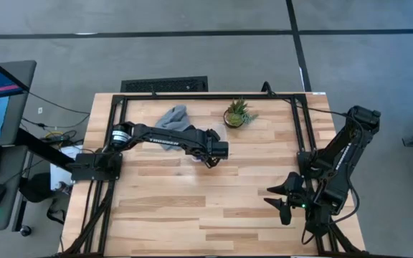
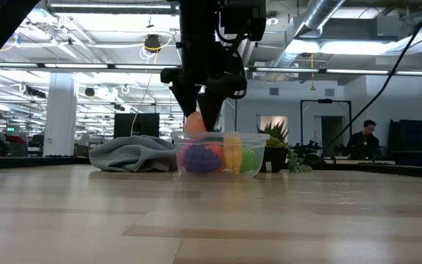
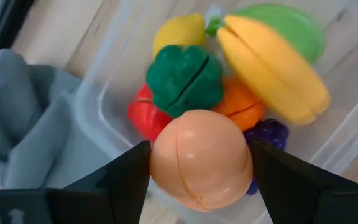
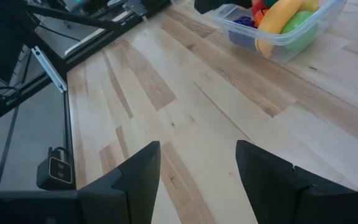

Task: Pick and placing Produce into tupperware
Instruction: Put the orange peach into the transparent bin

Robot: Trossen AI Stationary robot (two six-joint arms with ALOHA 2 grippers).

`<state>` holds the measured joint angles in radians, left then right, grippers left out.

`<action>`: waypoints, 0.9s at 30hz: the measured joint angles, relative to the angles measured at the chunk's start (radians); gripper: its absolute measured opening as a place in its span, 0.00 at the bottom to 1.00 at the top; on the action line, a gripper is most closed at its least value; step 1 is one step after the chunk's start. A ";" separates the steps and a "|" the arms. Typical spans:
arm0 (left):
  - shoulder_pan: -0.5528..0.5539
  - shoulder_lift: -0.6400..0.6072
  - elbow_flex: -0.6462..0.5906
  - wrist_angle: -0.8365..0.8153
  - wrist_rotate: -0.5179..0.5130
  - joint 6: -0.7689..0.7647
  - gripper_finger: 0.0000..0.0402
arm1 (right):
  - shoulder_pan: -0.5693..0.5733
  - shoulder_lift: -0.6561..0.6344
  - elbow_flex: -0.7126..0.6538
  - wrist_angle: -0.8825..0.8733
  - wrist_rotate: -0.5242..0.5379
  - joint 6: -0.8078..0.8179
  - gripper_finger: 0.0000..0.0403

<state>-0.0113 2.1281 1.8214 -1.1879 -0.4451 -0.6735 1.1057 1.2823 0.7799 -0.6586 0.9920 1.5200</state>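
The tupperware point(image 2: 222, 154), a clear squarish container, stands on the table's far middle and holds several toy produce pieces: a banana point(image 3: 272, 68), a dark green piece point(image 3: 185, 78), a red one point(image 3: 143, 115), a yellow one point(image 3: 178, 34), an orange one point(image 3: 244, 106) and a purple one point(image 3: 269, 134). My left gripper point(image 1: 210, 159) hangs just above it, shut on a peach-coloured fruit point(image 3: 201, 158). By the table's right edge, my right gripper point(image 4: 197, 162) waits open above bare wood, nothing between its fingers. My left gripper pinches the peach fruit by its two opposite round sides point(image 3: 157, 165) between its two fingers. The fingers point(image 2: 189, 99) come steeply from above. The fruit point(image 2: 195, 123) hangs at the container's rim height, over the other pieces; whether it touches them, I cannot tell.
A crumpled grey cloth point(image 1: 174, 116) lies just left of the container. A spiky green potted plant point(image 1: 236, 113) stands behind it to the right. Black frame rails point(image 1: 303, 129) run along the table's sides. Bare wood point(image 1: 192, 208) stretches across the near half. A person point(image 2: 365, 139) sits far off.
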 joint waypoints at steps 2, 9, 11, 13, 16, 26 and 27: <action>0.000 -0.001 -0.016 0.025 0.014 0.000 0.62 | 0.000 0.000 0.000 0.000 0.000 0.000 0.58; 0.000 0.000 -0.043 0.045 0.032 -0.002 0.62 | 0.000 0.000 0.000 0.002 0.000 0.000 0.58; -0.001 0.000 -0.043 0.047 0.030 -0.007 0.62 | 0.000 0.000 0.000 0.003 0.000 0.000 0.58; -0.001 0.000 -0.043 0.044 0.029 -0.022 0.62 | -0.001 0.000 0.000 0.003 0.000 0.000 0.58; -0.004 0.000 -0.043 0.035 0.026 -0.029 0.62 | -0.002 0.000 0.000 0.003 0.000 0.000 0.58; -0.031 0.000 -0.043 0.035 -0.012 -0.030 0.66 | -0.002 0.000 0.000 0.004 0.004 0.000 0.58; -0.032 0.000 -0.043 0.035 -0.012 -0.029 0.68 | -0.002 0.000 0.000 0.004 0.004 0.000 0.58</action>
<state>-0.0429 2.1277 1.7786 -1.1528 -0.4572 -0.7029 1.1038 1.2823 0.7799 -0.6544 0.9958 1.5200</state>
